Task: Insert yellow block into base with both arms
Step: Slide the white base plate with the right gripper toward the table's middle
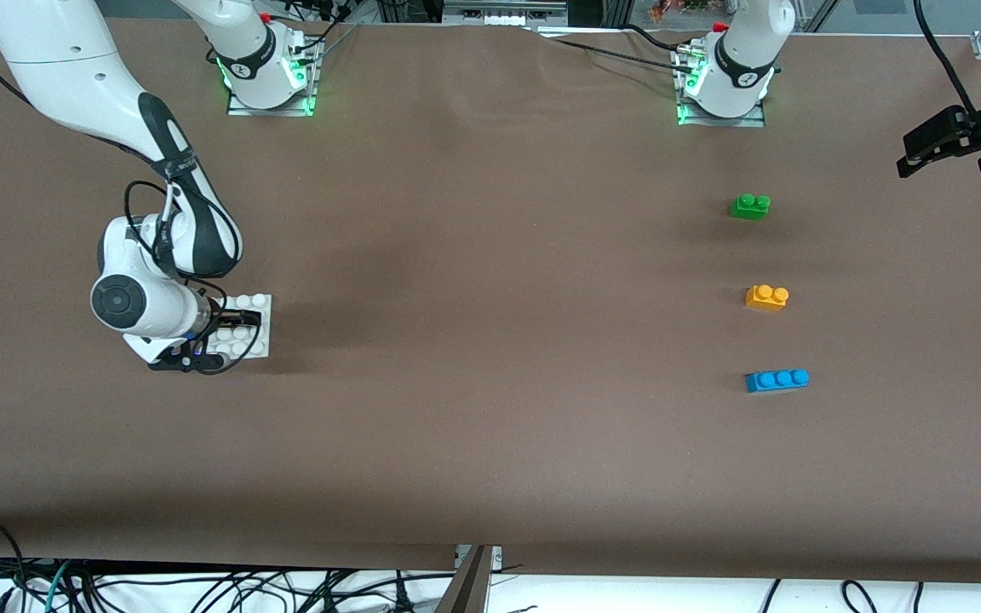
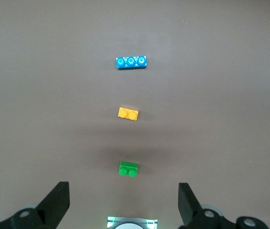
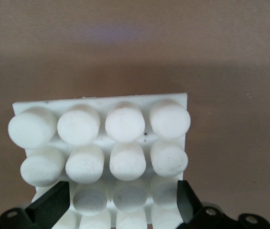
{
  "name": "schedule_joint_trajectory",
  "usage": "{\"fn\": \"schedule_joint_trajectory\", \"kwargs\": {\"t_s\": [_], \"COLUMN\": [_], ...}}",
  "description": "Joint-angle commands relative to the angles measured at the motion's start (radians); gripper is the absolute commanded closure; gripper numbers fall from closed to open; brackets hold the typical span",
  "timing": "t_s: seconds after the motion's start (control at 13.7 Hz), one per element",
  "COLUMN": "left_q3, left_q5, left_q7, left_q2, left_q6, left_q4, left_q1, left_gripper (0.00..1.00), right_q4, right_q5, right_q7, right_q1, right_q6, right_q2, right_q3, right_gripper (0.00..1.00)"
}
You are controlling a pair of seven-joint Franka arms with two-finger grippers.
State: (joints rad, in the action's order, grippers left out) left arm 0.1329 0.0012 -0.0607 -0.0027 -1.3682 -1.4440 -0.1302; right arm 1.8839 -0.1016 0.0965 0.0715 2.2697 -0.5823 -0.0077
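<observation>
Jaws astride base (image 3: 125, 138), bricks apart.

A green brick (image 1: 750, 206) (image 2: 128, 169) lies at twelve o'clock from a blue brick (image 1: 777, 380) (image 2: 131, 62), well apart, both on the brown table (image 1: 490, 340).

Right tool (image 3: 123, 205) low with fingers spread; left tool (image 2: 124, 202) raised, spread wide.
</observation>
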Motion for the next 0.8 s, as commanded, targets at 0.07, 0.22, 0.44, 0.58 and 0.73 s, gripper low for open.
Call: {"fn": "schedule_joint_trajectory", "kwargs": {"t_s": [0.07,0.22,0.44,0.58,0.73], "left_q3": [-0.001,0.001,0.001,0.001,0.001], "left_q5": [0.011,0.003,0.002,0.006,0.006], "left_q7": [0.018,0.019,0.021,0.018,0.018], "left_q2": [0.001,0.0,0.0,0.003,0.004], "left_q6": [0.02,0.02,0.02,0.024,0.027], "left_q4": [0.03,0.03,0.03,0.022,0.02], "left_q1": [-0.003,-0.003,-0.003,-0.003,-0.003], "left_gripper": [0.0,0.0,0.0,0.0,0.0], "right_q4": [0.008,0.006,0.0,-0.009,-0.015], "right_q5": [0.011,0.011,0.011,0.011,0.011], "right_q7": [0.074,0.101,0.169,0.218,0.265], "right_q1": [0.05,0.051,0.059,0.073,0.093], "right_q6": [0.028,0.028,0.028,0.028,0.03], "right_q2": [-0.011,-0.011,-0.011,-0.011,-0.014], "right_q3": [0.018,0.047,0.092,0.115,0.133], "right_gripper": [0.0,0.0,0.0,0.0,0.0]}}
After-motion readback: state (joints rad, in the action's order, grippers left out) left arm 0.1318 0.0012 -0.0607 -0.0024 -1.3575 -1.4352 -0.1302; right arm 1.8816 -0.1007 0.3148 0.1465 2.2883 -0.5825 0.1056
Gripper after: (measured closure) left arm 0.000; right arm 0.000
